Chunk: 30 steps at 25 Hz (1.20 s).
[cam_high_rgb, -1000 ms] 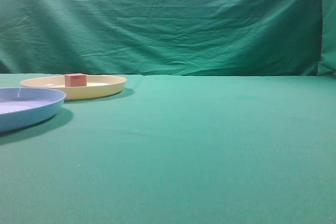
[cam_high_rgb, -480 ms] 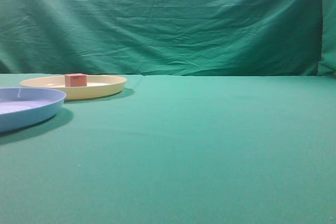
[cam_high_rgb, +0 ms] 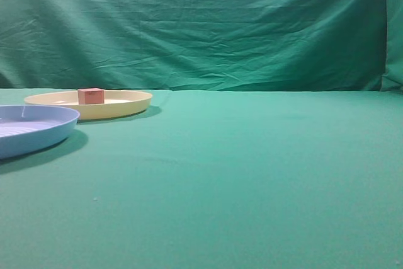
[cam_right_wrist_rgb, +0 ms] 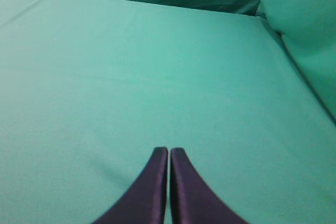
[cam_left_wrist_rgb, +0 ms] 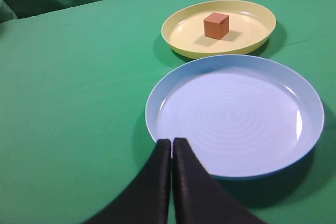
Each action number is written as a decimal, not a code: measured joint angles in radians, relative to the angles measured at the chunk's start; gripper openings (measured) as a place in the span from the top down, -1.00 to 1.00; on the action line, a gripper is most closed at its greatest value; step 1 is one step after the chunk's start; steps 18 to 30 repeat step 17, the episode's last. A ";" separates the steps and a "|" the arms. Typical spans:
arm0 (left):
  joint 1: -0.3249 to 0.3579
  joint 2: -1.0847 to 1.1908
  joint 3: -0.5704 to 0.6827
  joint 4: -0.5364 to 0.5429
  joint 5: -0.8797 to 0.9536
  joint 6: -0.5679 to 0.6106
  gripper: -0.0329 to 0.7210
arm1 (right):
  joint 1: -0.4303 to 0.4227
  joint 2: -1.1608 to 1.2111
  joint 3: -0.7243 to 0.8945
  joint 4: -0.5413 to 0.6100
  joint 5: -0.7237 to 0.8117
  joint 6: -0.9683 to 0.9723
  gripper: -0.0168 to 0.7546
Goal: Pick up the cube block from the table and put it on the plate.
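The reddish-brown cube block (cam_high_rgb: 90, 96) sits inside the pale yellow plate (cam_high_rgb: 126, 104) at the far left of the green table (cam_high_rgb: 252, 168). In the left wrist view the cube block (cam_left_wrist_rgb: 216, 25) rests near the middle of the yellow plate (cam_left_wrist_rgb: 178, 35). My left gripper (cam_left_wrist_rgb: 172, 142) is shut and empty, above the near rim of the light blue plate, well short of the yellow plate. My right gripper (cam_right_wrist_rgb: 169, 151) is shut and empty over bare green cloth. Neither gripper shows in the exterior view.
A light blue round plate (cam_high_rgb: 56, 131) stands in front of the yellow one at the left edge; in the left wrist view it (cam_left_wrist_rgb: 157, 103) lies just ahead of my fingertips. A green fabric backdrop (cam_high_rgb: 201, 23) closes the far side.
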 joint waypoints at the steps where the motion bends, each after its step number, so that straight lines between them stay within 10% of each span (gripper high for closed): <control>1: 0.000 0.000 0.000 0.000 0.000 0.000 0.91 | 0.000 0.000 0.000 0.000 0.000 0.002 0.96; 30: 0.000 0.000 0.000 0.000 0.000 0.000 0.91 | 0.000 0.000 0.000 0.000 0.003 0.006 0.96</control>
